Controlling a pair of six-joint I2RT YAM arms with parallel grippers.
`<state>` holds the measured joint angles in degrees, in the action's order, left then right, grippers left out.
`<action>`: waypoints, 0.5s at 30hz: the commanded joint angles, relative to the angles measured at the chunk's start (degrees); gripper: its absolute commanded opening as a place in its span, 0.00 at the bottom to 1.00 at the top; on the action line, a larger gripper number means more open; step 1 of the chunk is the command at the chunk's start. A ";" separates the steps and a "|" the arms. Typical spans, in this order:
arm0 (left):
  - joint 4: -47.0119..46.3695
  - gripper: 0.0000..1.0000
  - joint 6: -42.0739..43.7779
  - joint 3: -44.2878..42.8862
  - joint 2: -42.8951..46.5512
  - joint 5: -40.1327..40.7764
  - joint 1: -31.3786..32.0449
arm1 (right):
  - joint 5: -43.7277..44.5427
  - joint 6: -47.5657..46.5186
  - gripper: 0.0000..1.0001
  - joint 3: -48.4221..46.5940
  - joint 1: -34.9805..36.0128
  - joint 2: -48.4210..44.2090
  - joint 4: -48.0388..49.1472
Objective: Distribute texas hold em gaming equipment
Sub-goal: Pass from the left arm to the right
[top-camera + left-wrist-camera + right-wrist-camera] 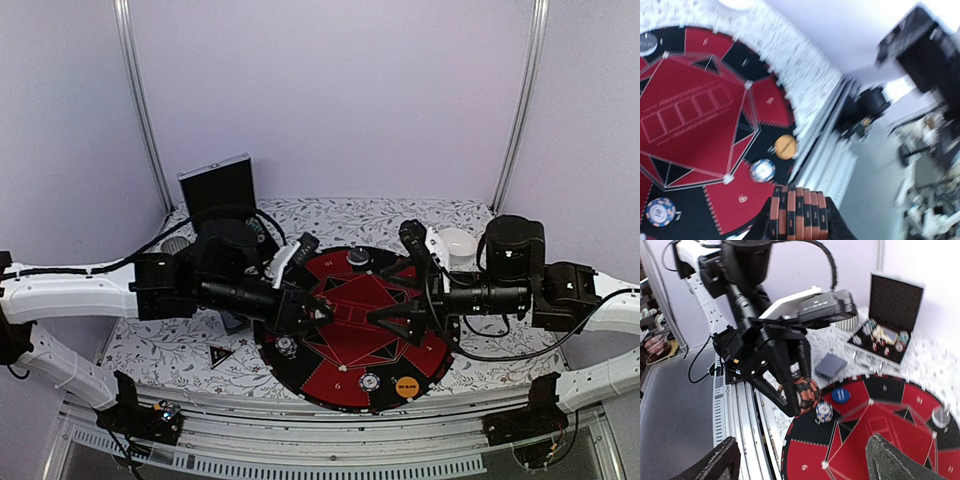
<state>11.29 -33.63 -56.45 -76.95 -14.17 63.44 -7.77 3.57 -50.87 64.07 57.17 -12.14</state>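
Observation:
My left gripper (800, 216) is shut on a stack of several orange-and-black poker chips (799, 210), held edge-on above the left rim of the red-and-black mat (350, 335). The same stack (804, 392) shows in the right wrist view between the left arm's black fingers. On the mat lie blue-and-white chip stacks (762, 170) (824, 412), an orange button (407, 388) and a blue button (841, 395). A grey-blue deck of cards (830, 365) lies beside the mat. The black triangular marker (220, 354) sits left of the mat. My right gripper (802, 452) stands open and empty over the mat's middle.
The open black case (890, 325) with more chips stands at the back left. A white bowl (458, 245) sits at the back right. The two grippers (305, 312) (385, 322) face each other closely over the mat. The table's front rail (330, 435) runs just below it.

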 commanded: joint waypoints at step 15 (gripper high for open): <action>-22.62 0.00 -31.39 12.06 13.14 4.24 -2.83 | 7.83 -38.65 0.83 -11.73 8.07 22.76 17.97</action>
<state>-5.41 -61.21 -45.65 -65.08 -10.81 61.43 -1.21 -33.12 -59.02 71.90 78.24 3.29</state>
